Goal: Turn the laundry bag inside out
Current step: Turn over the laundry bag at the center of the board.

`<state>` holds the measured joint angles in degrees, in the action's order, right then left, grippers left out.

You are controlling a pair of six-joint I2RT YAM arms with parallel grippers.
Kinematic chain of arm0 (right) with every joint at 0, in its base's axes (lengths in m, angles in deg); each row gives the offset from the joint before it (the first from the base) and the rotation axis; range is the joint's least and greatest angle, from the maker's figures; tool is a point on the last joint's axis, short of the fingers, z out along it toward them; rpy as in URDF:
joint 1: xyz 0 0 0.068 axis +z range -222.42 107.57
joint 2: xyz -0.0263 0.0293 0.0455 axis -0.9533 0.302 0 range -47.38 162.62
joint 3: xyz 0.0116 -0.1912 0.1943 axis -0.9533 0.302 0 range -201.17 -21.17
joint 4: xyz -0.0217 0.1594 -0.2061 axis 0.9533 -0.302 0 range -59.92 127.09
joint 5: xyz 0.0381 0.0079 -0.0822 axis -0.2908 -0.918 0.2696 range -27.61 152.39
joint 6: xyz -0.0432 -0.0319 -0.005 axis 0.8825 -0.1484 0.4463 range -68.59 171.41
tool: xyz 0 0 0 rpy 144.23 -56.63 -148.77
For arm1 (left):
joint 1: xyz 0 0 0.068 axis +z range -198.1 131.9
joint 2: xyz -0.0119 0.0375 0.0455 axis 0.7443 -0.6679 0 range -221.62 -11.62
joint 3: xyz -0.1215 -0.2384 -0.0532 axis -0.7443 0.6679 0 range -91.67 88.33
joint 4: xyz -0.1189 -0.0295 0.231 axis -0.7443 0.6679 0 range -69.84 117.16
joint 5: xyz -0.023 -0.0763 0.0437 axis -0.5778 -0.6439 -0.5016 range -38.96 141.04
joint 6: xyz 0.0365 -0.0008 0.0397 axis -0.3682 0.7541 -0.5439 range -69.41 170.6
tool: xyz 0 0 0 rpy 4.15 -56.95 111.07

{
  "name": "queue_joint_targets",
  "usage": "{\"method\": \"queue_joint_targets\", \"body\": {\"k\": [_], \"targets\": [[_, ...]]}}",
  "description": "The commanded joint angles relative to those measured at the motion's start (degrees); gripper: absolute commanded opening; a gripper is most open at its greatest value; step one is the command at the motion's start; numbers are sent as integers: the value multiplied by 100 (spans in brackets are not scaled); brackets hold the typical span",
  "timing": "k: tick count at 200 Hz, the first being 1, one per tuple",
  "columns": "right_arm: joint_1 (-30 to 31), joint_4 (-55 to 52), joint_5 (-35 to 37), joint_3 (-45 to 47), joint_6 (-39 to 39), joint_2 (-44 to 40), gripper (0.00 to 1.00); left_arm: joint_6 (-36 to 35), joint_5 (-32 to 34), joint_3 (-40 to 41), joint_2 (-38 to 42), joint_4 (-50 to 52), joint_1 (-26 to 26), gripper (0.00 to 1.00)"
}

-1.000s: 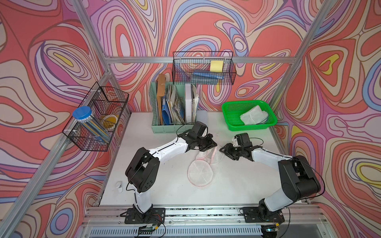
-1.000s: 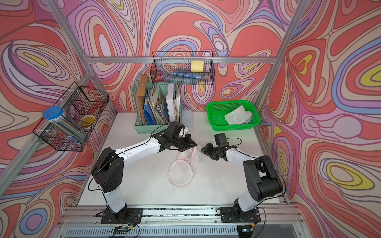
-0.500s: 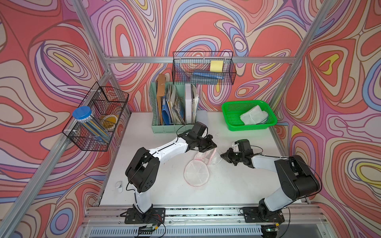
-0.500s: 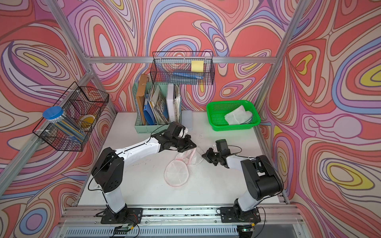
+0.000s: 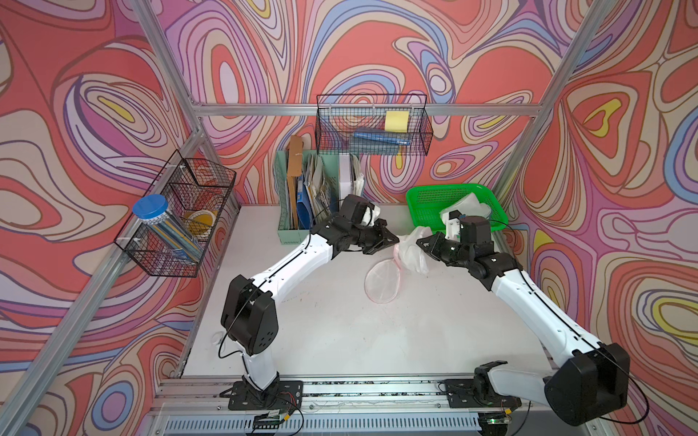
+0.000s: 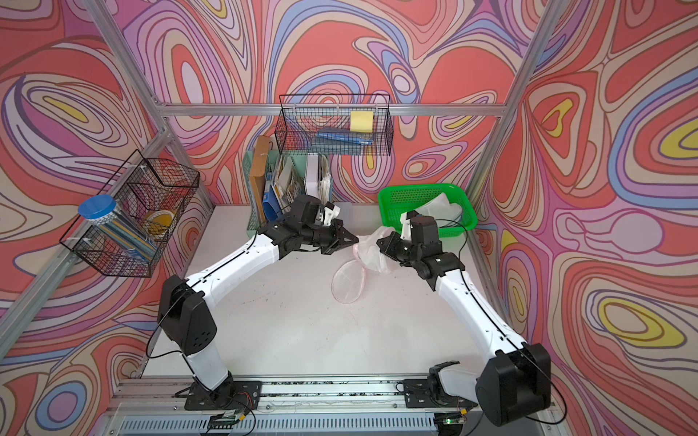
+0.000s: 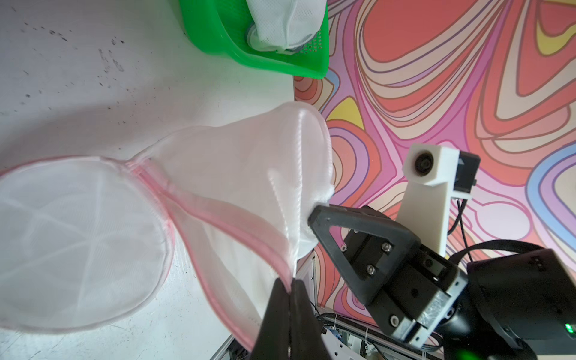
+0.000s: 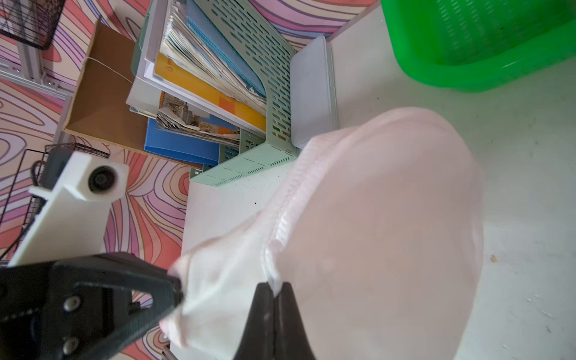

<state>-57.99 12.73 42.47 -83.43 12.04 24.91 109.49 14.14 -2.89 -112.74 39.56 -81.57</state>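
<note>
The laundry bag (image 5: 412,257) is at 1 o'clock from the centre of the bench (image 5: 340,324). Its mesh is bunched and raised, and its round pink-edged panel extends toward 7 o'clock. The left hand (image 5: 396,241), at the bag's 9 o'clock, is clamped on the pink-trimmed edge. The right hand (image 5: 419,242), at 3 o'clock, is clamped on white mesh. The green basket (image 5: 423,204) stands at the bag's 1 o'clock.

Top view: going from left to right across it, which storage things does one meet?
side wire basket → paper rack → green basket. The hanging wire basket on the back wall overlaps the last two, so it is left out.
</note>
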Motion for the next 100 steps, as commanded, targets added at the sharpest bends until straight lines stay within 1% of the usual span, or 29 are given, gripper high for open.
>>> {"method": "queue_joint_targets", "body": {"k": [1, 16, 32, 52, 70, 100], "targets": [[340, -930, 347, -254, 370, 91, 0, -142, -282, 315, 237, 245, 223, 0], [653, -1003, 628, -280, 436, 240, 0, -67, -432, 669, 242, -47, 284, 0], [881, -817, 787, -167, 411, 450, 0, -20, -484, 1066, 209, -312, 302, 0], [1090, -465, 765, -43, 324, 761, 0, -69, -543, 1350, 112, -375, 332, 0], [1351, -129, 725, -25, 234, 1093, 0, -190, -525, 1447, 59, -287, 341, 0], [1469, 550, 433, 123, -50, 1585, 0, -333, -449, 1449, 40, -108, 349, 0]]}}
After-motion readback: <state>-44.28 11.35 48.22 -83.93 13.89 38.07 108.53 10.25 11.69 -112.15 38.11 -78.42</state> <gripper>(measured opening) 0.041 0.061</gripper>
